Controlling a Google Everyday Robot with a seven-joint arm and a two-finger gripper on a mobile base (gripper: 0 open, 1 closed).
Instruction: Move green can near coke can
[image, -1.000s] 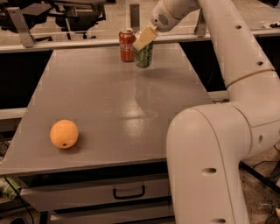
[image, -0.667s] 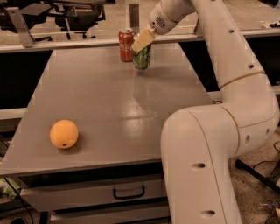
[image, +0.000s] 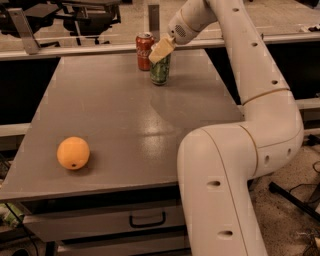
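The green can (image: 160, 71) stands upright at the far middle of the grey table (image: 115, 120), just right of and slightly in front of the red coke can (image: 144, 50), with a small gap between them. My gripper (image: 161, 50) comes down from the upper right and is opening around the green can's top, which its pale fingers (image: 162, 48) hide. The can's base is at the table surface.
An orange (image: 73, 153) lies near the table's front left. My white arm (image: 260, 100) loops down the right side in front of the table's right edge. A drawer with a handle (image: 147, 220) is below the table front. Chairs stand behind the table.
My gripper and the green can have moved down and slightly left together, to the table beside the coke can. The coke can and the orange have not moved.
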